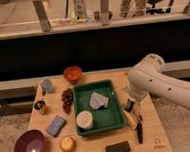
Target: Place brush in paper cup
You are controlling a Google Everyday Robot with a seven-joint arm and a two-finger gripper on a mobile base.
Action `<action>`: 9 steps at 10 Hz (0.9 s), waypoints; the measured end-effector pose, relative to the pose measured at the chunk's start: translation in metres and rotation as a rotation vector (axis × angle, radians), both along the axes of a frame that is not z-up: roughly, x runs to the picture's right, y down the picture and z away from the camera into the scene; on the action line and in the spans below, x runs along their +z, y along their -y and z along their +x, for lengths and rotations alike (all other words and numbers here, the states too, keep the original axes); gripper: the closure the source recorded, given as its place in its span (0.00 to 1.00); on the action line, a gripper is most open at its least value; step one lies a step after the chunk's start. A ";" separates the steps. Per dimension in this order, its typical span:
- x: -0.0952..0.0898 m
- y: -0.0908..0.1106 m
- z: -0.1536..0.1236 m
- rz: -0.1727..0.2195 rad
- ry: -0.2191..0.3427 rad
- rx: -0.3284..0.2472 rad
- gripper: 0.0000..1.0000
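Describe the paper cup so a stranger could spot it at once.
Find the central green tray; the gripper hangs just off its right edge. The paper cup stands in its front-left corner. It is a short cream cylinder, unlike the crumpled grey thing behind it.

The gripper [131, 107] hangs beside green tray [105, 117], near brush [139, 132].
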State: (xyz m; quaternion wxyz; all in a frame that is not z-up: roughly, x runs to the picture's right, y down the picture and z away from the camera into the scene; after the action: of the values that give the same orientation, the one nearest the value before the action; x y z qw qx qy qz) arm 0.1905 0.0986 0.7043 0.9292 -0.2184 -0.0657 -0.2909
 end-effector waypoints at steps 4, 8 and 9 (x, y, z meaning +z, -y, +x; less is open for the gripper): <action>0.030 -0.034 0.071 -0.098 0.047 0.012 0.20; 0.081 -0.110 0.098 -0.193 0.197 -0.077 0.20; 0.082 -0.121 0.093 -0.204 0.234 -0.101 0.20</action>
State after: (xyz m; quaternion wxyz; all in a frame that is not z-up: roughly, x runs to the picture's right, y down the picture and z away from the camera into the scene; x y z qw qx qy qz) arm 0.2834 0.2193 0.7862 0.8724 -0.2792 -0.1913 -0.3526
